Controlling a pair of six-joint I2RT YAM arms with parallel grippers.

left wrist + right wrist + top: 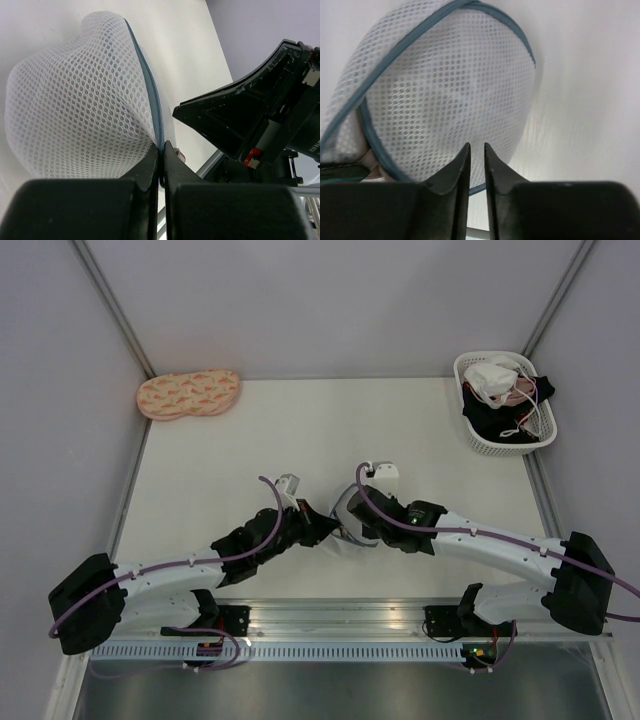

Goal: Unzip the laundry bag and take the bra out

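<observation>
Left gripper (160, 150): jaws closed tight on the bag (80, 100) at its blue-grey rim (150, 85). Right gripper (475, 150): jaws a narrow slit apart, tips against the mesh; any hold cannot be confirmed. Bag lies mid-table (250, 440), between both grippers.

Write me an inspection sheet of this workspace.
Surface: white table, no spills seen.
Job's things: laundry bag mid-table between the grippers; bra not plainly seen.
Clutter: peach pad far left; white basket of garments far right.
Grippers: left gripper shut on the bag's zip seam; right gripper fingers nearly together at the mesh, hold unclear.
Cables: purple cables along both arms.
Surroundings: grey walls, metal rails, a slotted grille.
</observation>
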